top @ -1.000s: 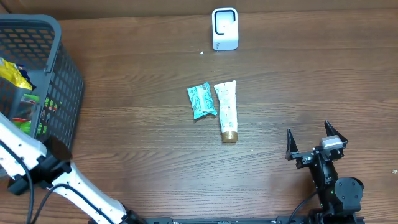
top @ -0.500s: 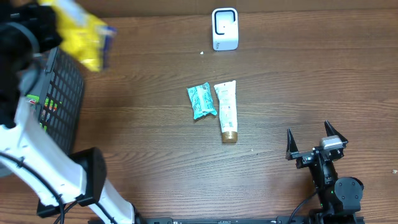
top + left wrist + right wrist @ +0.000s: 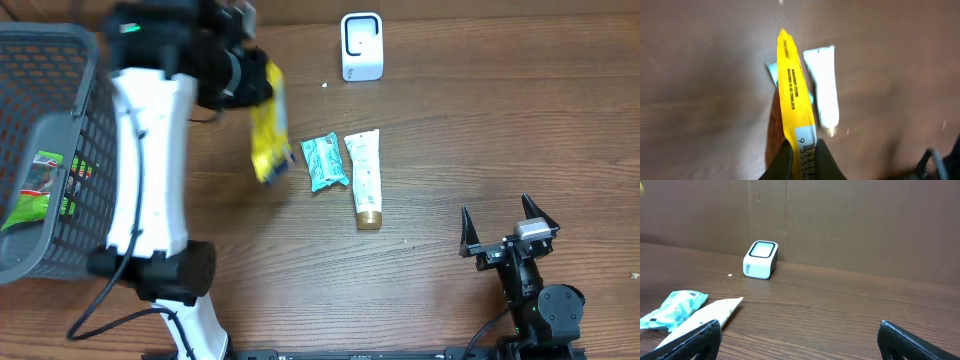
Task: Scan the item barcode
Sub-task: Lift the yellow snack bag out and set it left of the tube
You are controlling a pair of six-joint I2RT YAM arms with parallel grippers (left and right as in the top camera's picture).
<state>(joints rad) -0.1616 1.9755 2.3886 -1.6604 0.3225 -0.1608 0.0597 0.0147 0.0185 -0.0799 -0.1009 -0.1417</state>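
A dark brown wood-grain counter [image 3: 470,120] fills the overhead view. A grey plastic mesh basket [image 3: 95,70] sits at 9 o'clock and a small white box-shaped scanner [image 3: 361,46] at 12.

The left end effector [image 3: 245,80] is blurred here, but a flat yellow plastic packet [image 3: 268,135] hangs from it above the counter. The scanner lies toward 2 o'clock from the packet. Near the middle lie a crumpled teal wrapper [image 3: 324,161] and a white tube with a brown cap [image 3: 365,175], side by side. The right end effector [image 3: 495,207] stands at 4 o'clock with its jaws spread wide and holding nothing.

As I judge it, the packet is lifted but not yet at the scanner. Laying the packet down beside the teal wrapper is what comes next.

In the left wrist view the two dark fingers [image 3: 782,162] pinch the packet at its lower end, right over the printed barcode [image 3: 807,150]. They cover part of the stripes. The teal wrapper is almost wholly hidden behind the yellow film, and the scanner is out of frame.

From the right wrist the scanner stands at 11 o'clock against a brown wall. Only a sliver of the yellow packet is in this view, at the top left edge. I cannot make out which way the scanner's reading face points.
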